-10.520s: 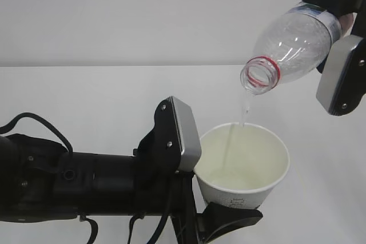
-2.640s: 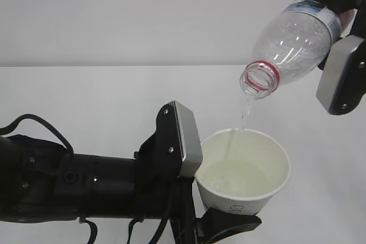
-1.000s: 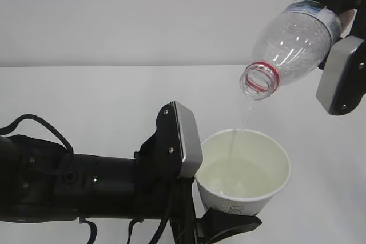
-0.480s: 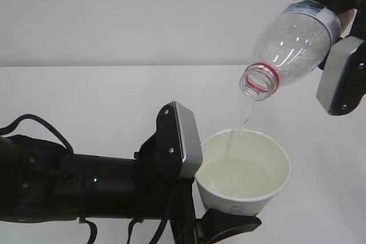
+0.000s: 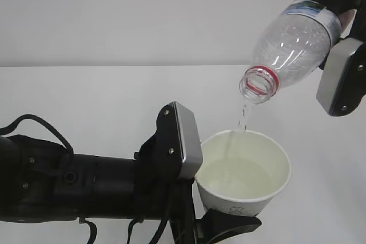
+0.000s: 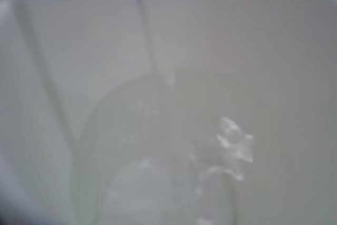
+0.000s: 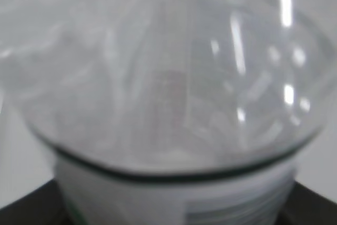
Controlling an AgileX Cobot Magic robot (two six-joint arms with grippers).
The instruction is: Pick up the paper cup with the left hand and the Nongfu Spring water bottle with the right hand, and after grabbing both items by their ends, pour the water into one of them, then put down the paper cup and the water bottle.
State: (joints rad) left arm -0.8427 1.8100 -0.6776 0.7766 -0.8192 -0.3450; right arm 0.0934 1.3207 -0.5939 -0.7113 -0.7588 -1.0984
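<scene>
Best done by keeping the bottle (image 5: 294, 47), clamped in the right hand (image 5: 337, 44) jaws and tipped mouth-down, directly above the cup (image 5: 243, 170) clamped in the left hand (image 5: 189, 187) jaws, aiming the thin water (image 5: 243, 118) stream mid-cup, clear of the rim, holding both level above the table (image 5: 86, 95).

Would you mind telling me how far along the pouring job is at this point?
Both pickups look done: the left hand holds the paper cup, the right hand the tilted Nongfu Spring water bottle. Pouring is in hand: a thin stream of water falls into the partly filled cup. Setting both down remains.
</scene>
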